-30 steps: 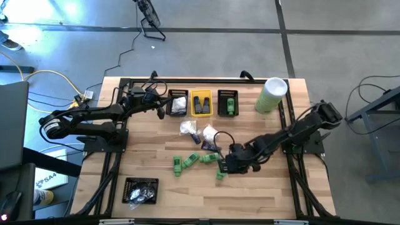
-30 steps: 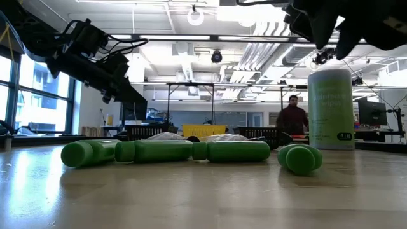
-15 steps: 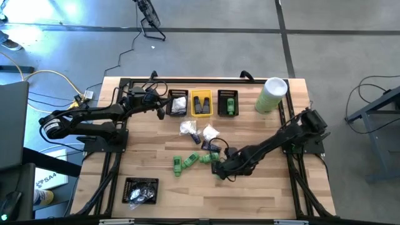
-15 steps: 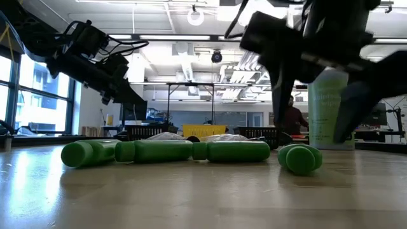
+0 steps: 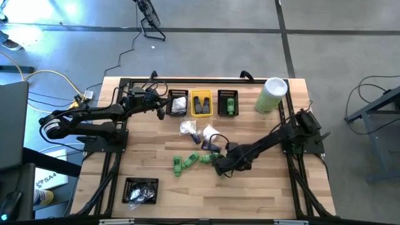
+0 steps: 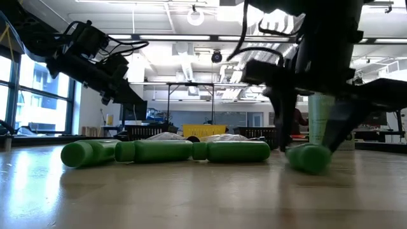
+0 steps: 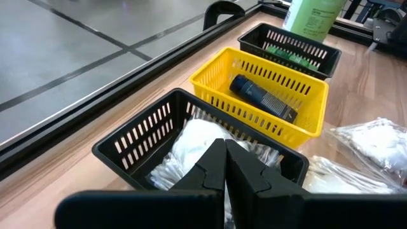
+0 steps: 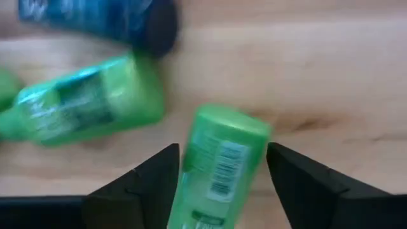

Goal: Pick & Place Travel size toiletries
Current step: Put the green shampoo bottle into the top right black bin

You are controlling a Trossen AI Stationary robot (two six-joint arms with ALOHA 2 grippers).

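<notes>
The green bottle (image 8: 219, 162) that is being picked lies flat on the wooden table (image 5: 262, 194), a little below the middle of the high view, at the right end of a loose row of green bottles. In the right wrist view it sits between the two fingers of the right gripper (image 8: 222, 181), which stand apart on both sides of it and are not yet pressed on it. The bottle is round and lies a little crooked between the fingers, so I think it may roll or turn away when they close, and then the grip would catch only its end. A second green bottle (image 8: 82, 105) and a dark blue tube (image 8: 102, 16) lie near, and a finger could push them if the gripper goes down crooked. The right arm reaches from the right side of the high view toward the centre, low over the table. The left gripper (image 7: 224, 166) waits at the upper left, above the black basket (image 7: 137, 133) with white packets, its fingers together and holding nothing; the yellow basket (image 7: 305, 130) is just beside.
</notes>
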